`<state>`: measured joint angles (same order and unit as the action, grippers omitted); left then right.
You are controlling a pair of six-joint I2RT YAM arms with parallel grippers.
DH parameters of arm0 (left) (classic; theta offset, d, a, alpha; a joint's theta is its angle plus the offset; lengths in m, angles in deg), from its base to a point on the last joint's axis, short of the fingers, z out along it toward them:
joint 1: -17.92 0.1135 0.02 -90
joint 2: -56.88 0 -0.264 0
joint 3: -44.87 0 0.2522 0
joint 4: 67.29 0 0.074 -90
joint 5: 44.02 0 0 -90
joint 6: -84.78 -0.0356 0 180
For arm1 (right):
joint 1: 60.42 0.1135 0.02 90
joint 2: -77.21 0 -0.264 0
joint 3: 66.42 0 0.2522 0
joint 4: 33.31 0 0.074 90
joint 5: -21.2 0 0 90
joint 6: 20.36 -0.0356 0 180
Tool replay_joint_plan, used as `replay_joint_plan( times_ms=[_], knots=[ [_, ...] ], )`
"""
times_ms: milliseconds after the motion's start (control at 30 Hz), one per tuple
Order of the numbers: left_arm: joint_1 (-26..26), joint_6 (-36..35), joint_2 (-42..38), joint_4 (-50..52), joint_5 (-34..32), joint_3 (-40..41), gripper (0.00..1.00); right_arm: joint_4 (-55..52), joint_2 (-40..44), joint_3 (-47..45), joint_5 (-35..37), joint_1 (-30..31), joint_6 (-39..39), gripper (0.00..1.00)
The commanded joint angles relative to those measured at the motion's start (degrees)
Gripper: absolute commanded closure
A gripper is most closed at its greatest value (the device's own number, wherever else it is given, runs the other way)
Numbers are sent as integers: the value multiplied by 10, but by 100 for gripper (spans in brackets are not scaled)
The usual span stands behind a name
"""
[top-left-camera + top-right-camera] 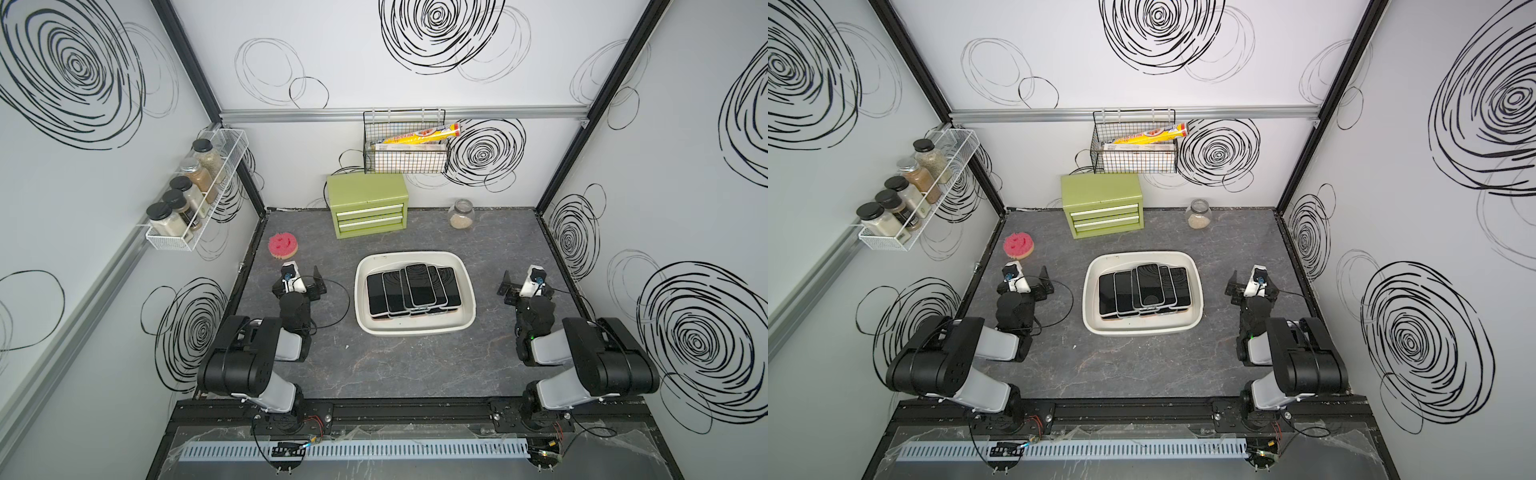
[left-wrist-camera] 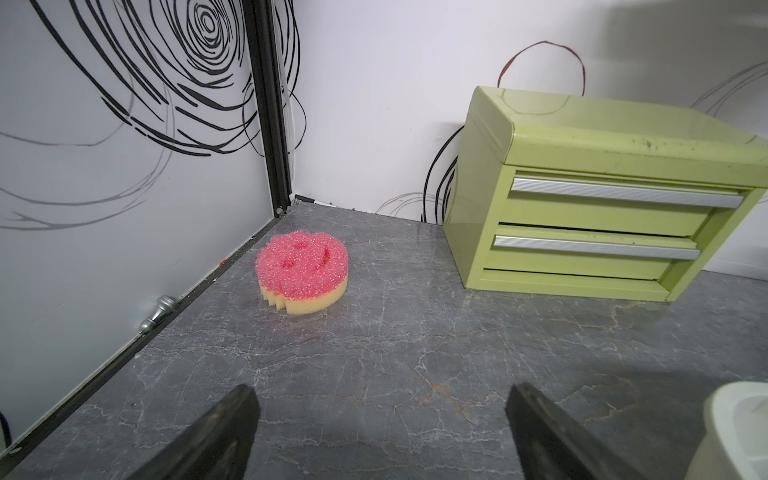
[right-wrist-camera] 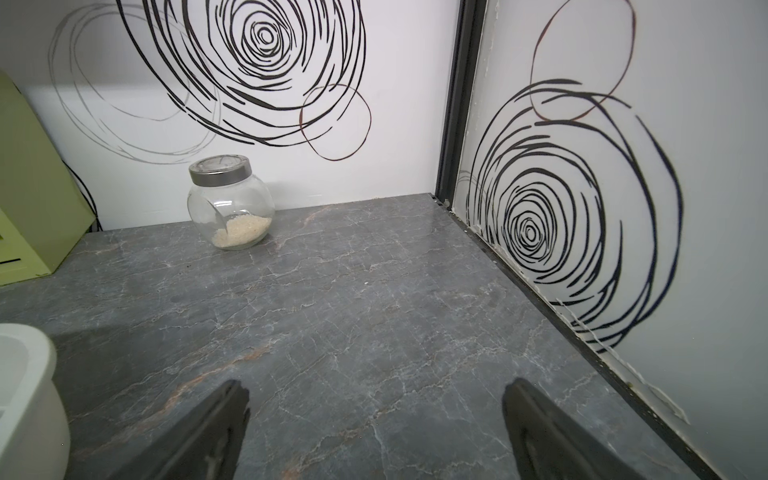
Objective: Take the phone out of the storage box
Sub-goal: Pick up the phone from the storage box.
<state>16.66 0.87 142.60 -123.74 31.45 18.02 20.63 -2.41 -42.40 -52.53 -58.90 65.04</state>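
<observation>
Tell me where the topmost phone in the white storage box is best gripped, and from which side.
Probably across its width, by the two long edges, coming straight down from above. The topmost phone lies screen up on the overlapping phones in the storage box, so those edges stand proud of its neighbours, while the box's wall blocks a sideways approach.

Storage box (image 1: 415, 331) mid-frame, phones (image 1: 419, 284) stacked overlapping inside (dark screens up). Left gripper (image 1: 297, 277) sits at its left, right gripper (image 1: 527, 280) at its right, both apart from the rim.
</observation>
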Motion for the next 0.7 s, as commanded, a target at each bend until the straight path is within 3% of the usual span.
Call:
replay_joint_plan(
  times_ms=[0,133,233,333,467,567,667],
  knots=[
    [-14,1,-97,161,-37,-75,1,-289,124,118,26,1,-46,0],
    [-19,88,-213,392,-30,-189,1,-559,203,275,-84,3,-82,0],
    [-68,134,-252,557,-49,-276,1,-706,209,387,-148,31,-101,0],
    [-117,231,-251,746,-50,-367,1,-886,152,534,-161,92,-114,0],
    [-176,316,-209,935,25,-458,1,-1139,26,728,-183,183,-164,0],
    [-211,350,-196,999,52,-477,1,-1228,-42,795,-157,282,-195,0],
    [-213,364,-201,1018,87,-471,1,-1263,-99,826,-142,357,-230,0]
  ],
)
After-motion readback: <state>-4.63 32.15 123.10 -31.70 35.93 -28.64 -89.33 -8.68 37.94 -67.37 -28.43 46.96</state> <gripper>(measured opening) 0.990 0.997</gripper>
